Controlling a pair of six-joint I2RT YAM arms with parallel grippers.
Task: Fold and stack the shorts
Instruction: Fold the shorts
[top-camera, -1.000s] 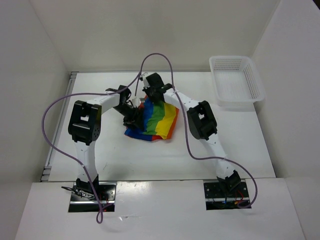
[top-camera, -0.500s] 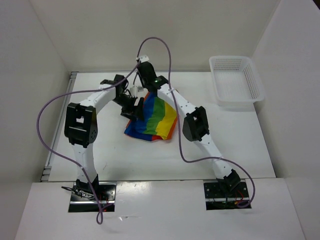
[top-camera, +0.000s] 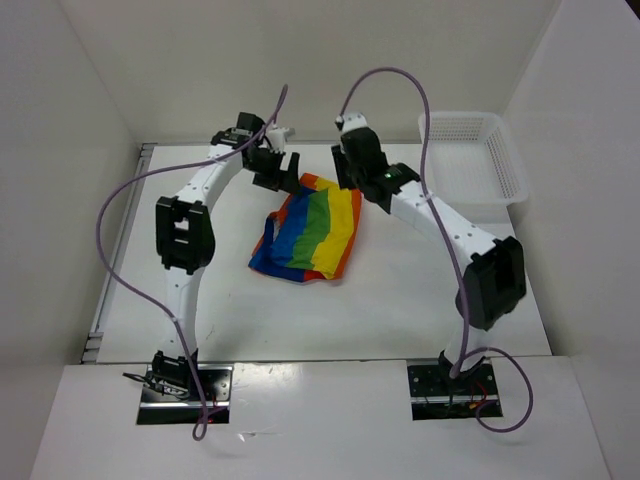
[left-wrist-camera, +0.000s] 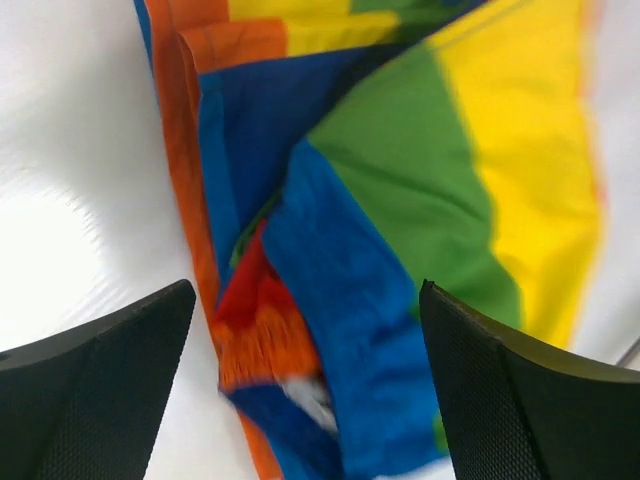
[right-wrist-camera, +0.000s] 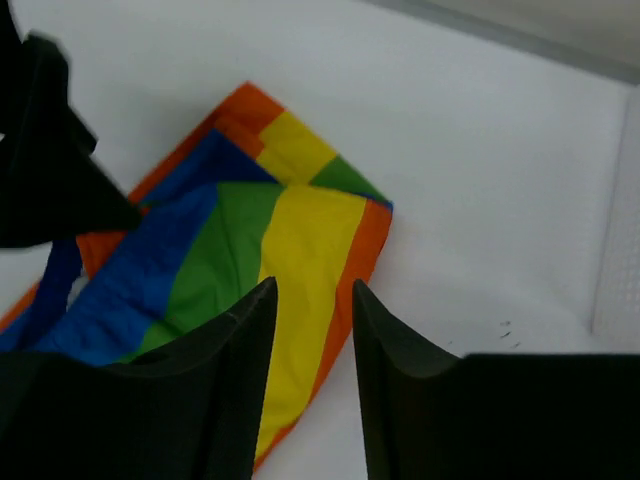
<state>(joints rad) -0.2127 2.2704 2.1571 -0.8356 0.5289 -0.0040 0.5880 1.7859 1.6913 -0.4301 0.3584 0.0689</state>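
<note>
Rainbow shorts (top-camera: 310, 235) lie roughly folded, one edge rumpled; left gripper (left-wrist-camera: 307, 290) gapes wide, right gripper (right-wrist-camera: 314, 286) slightly parted, both empty. Neatening and stacking seem left.

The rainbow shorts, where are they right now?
In the top view the shorts lie loose at the middle of the table, with the white basket apart at the far right corner.

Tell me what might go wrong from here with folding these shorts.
The shorts lie bunched along one edge with layers overlapping, so another fold may come out uneven. The left gripper and right gripper are both open and hold nothing, so the loose fold may spring apart. A regrasp at that bunched edge might pinch only one layer.
</note>
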